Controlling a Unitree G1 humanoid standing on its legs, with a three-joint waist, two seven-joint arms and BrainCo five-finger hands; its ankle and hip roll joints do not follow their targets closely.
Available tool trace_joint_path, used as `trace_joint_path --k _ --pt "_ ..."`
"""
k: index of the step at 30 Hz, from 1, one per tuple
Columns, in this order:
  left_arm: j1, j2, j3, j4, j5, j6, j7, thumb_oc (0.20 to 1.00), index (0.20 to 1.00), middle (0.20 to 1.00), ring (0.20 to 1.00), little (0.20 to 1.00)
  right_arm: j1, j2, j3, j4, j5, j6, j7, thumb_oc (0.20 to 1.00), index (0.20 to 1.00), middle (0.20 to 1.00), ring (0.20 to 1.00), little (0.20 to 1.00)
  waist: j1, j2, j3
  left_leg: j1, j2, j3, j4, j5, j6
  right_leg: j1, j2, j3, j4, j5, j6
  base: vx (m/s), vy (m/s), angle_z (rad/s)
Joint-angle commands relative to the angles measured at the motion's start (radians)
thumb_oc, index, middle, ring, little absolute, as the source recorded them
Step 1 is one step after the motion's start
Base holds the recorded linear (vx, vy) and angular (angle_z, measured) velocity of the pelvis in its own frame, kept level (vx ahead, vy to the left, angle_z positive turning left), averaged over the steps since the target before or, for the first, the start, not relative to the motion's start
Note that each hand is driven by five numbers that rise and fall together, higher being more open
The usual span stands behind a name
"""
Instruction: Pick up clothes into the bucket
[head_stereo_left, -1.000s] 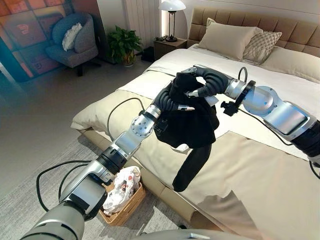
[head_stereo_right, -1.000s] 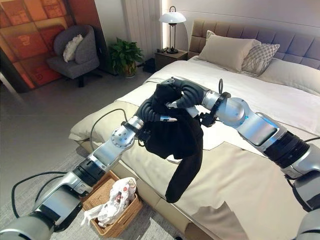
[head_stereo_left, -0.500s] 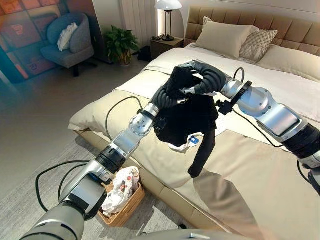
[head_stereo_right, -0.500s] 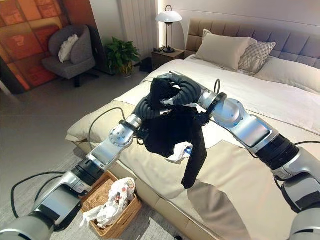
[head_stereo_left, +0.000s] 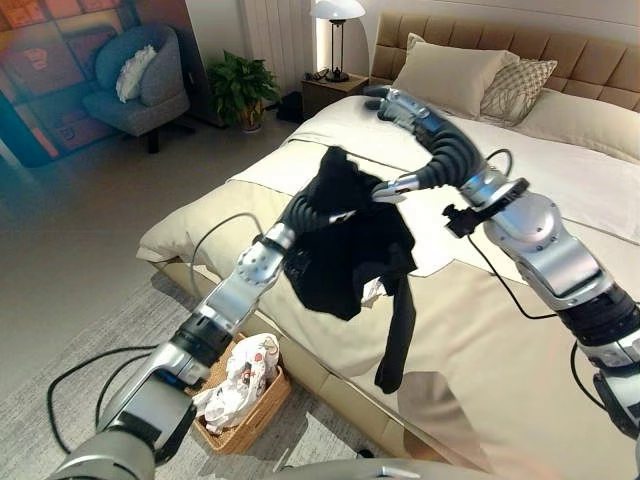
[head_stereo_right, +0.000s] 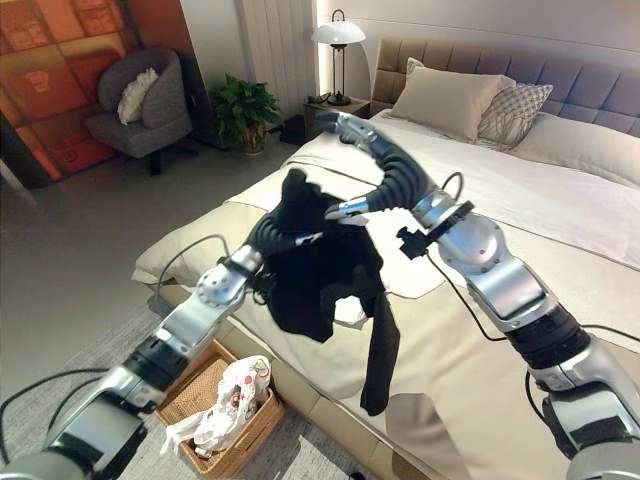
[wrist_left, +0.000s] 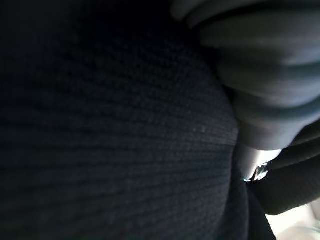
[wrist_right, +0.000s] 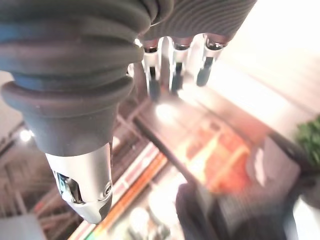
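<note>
The left hand, fingers buried in cloth so their grip cannot be told, carries one black garment above the bed, the right hand is raised with fingers straight and empty, and one wicker basket of clothes sits on the floor below.

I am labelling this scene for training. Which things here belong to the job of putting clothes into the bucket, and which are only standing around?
Job:
black garment, draped over the left hand
wicker basket, already holding light clothes
right hand, open, raised clear of the garment

Lying about:
bed
pillows
lamp
armchair
plant
</note>
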Motion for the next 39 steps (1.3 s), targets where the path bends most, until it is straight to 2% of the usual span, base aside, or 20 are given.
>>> trace_joint_path --k 1,5,10,15,16,17,23,28,31,32,35,36,39 --pt "0.011 0.098 0.150 0.004 -0.035 -0.046 0.030 0.200 0.200 0.200 0.200 0.200 0.086 0.021 -0.120 0.003 0.031 -0.046 -0.036 1.000 1.000 1.000 1.000 1.000 0.035 -0.049 -0.019 0.028 -0.005 -0.007 0.038 -0.106 0.009 0.028 -0.112 -0.050 0.058 -0.046 0.110 0.00 0.000 0.00" --pt "0.202 0.140 0.341 0.011 -0.003 -0.043 0.055 0.200 0.200 0.200 0.200 0.200 0.285 0.114 -0.240 0.055 0.028 -0.037 -0.042 1.000 1.000 1.000 1.000 1.000 0.043 -0.048 -0.011 0.017 -0.008 -0.004 0.060 -0.119 0.014 0.022 -0.115 -0.043 0.060 -0.048 0.109 0.01 0.004 -0.01" --pt "0.358 0.158 0.557 0.070 0.093 -0.040 0.124 0.200 0.200 0.200 0.200 0.200 0.515 0.290 -0.353 0.176 0.011 -0.036 -0.072 1.000 1.000 1.000 1.000 1.000 0.045 -0.046 0.016 -0.023 -0.014 0.000 0.091 -0.128 0.022 -0.007 -0.119 -0.029 0.068 -0.048 0.107 -0.01 0.028 -0.02" --pt "0.416 0.132 0.684 0.110 0.102 -0.049 0.209 0.200 0.200 0.200 0.200 0.200 0.637 0.419 -0.404 0.406 -0.004 -0.042 -0.134 1.000 1.000 1.000 1.000 1.000 0.040 -0.051 0.081 -0.110 -0.022 -0.010 0.146 -0.135 0.023 -0.076 -0.124 -0.027 0.094 -0.043 0.106 -0.10 0.036 0.00" --pt "0.415 0.132 0.685 0.110 0.102 -0.049 0.210 0.200 0.200 0.200 0.200 0.200 0.635 0.419 -0.403 0.408 -0.003 -0.044 -0.134 1.000 1.000 1.000 1.000 1.000 0.039 -0.052 0.079 -0.116 -0.024 -0.010 0.147 -0.130 0.024 -0.081 -0.125 -0.027 0.093 -0.039 0.105 -0.13 0.030 -0.04" --pt "0.414 0.130 0.710 0.112 0.100 -0.053 0.235 0.200 0.200 0.200 0.200 0.200 0.661 0.436 -0.409 0.460 -0.042 -0.037 -0.149 1.000 1.000 1.000 1.000 1.000 0.039 -0.058 0.104 -0.153 -0.026 -0.015 0.167 -0.128 0.024 -0.109 -0.127 -0.029 0.099 -0.031 0.103 -0.11 0.016 -0.04" --pt "0.357 0.154 0.735 0.152 0.065 -0.090 0.340 0.200 0.200 0.200 0.200 0.200 0.664 0.453 -0.330 0.727 -0.146 -0.032 -0.192 1.000 1.000 1.000 1.000 1.000 0.031 -0.099 0.194 -0.314 -0.021 -0.023 0.275 -0.141 0.016 -0.232 -0.127 -0.016 0.113 0.012 0.103 -0.14 0.002 -0.01" --pt "0.271 0.241 0.718 0.204 0.027 -0.104 0.428 0.200 0.200 0.200 0.200 0.200 0.646 0.454 -0.246 0.887 -0.204 -0.027 -0.234 1.000 1.000 1.000 1.000 1.000 0.024 -0.141 0.260 -0.447 0.008 -0.026 0.357 -0.154 0.009 -0.330 -0.117 0.006 0.110 0.042 0.106 -0.08 -0.016 -0.03" --pt "0.227 0.278 0.699 0.228 0.019 -0.107 0.453 0.200 0.200 0.200 0.200 0.200 0.634 0.454 -0.227 0.918 -0.199 -0.029 -0.247 1.000 1.000 1.000 1.000 1.000 0.020 -0.157 0.280 -0.498 0.015 -0.029 0.381 -0.156 0.008 -0.366 -0.112 0.009 0.103 0.053 0.106 -0.05 -0.016 -0.05" --pt "0.178 0.318 0.674 0.259 -0.004 -0.108 0.461 0.200 0.200 0.200 0.200 0.200 0.626 0.451 -0.212 0.935 -0.188 -0.030 -0.258 1.000 1.000 1.000 1.000 1.000 0.012 -0.176 0.307 -0.546 0.020 -0.033 0.406 -0.155 0.007 -0.399 -0.110 0.010 0.098 0.062 0.108 -0.05 -0.030 -0.07" --pt "0.107 0.373 0.635 0.294 -0.023 -0.108 0.480 0.200 0.200 0.200 0.200 0.200 0.619 0.453 -0.198 0.937 -0.166 -0.044 -0.279 1.000 1.000 1.000 1.000 1.000 -0.002 -0.207 0.345 -0.638 0.020 -0.044 0.461 -0.159 0.007 -0.464 -0.103 0.010 0.100 0.079 0.108 -0.08 -0.036 -0.06" --pt "0.105 0.374 0.633 0.295 -0.023 -0.108 0.480 0.200 0.200 0.200 0.200 0.200 0.619 0.454 -0.198 0.938 -0.166 -0.044 -0.279 1.000 1.000 1.000 1.000 1.000 -0.002 -0.206 0.343 -0.642 0.020 -0.045 0.464 -0.160 0.007 -0.466 -0.103 0.009 0.100 0.079 0.108 -0.06 -0.022 -0.05" --pt "0.014 0.400 0.580 0.331 -0.072 -0.114 0.502 0.200 0.200 0.200 0.200 0.200 0.601 0.457 -0.177 0.932 -0.140 -0.059 -0.308 1.000 1.000 1.000 1.000 1.000 -0.015 -0.235 0.388 -0.743 0.016 -0.061 0.521 -0.169 0.007 -0.538 -0.099 0.000 0.099 0.095 0.113 -0.02 -0.021 0.05"
